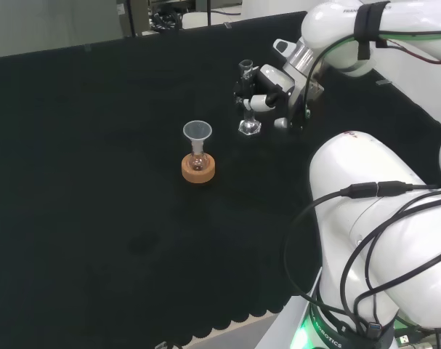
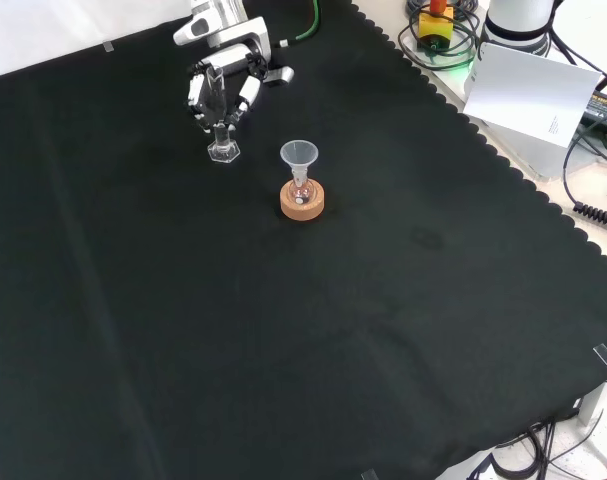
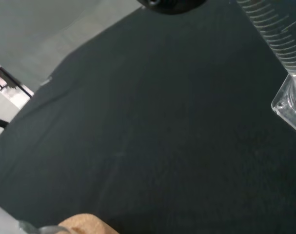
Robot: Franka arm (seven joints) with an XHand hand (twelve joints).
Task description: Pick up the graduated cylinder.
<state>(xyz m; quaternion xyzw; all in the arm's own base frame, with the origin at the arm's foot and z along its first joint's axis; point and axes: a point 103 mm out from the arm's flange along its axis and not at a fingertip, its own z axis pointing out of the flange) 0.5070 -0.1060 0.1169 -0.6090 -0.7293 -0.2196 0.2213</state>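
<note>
The clear, tall graduated cylinder (image 2: 223, 140) is held upright with its hexagonal foot just above the black cloth surface (image 2: 283, 340), to the upper left of the cork ring stand (image 2: 302, 201) in the front view. That stand carries a small flask with a clear funnel (image 2: 299, 155) in its neck.

The black and white hand (image 2: 221, 90) is at the cylinder's middle, its fingers (image 2: 245, 95) curled in around the tube, with the foot apparently just above the cloth. I judge the step to be the lift, with the fingers already closed on the cylinder.

The next move calls for continuing the straight vertical lift, keeping the cylinder upright and away from the funnel nearby.
</note>
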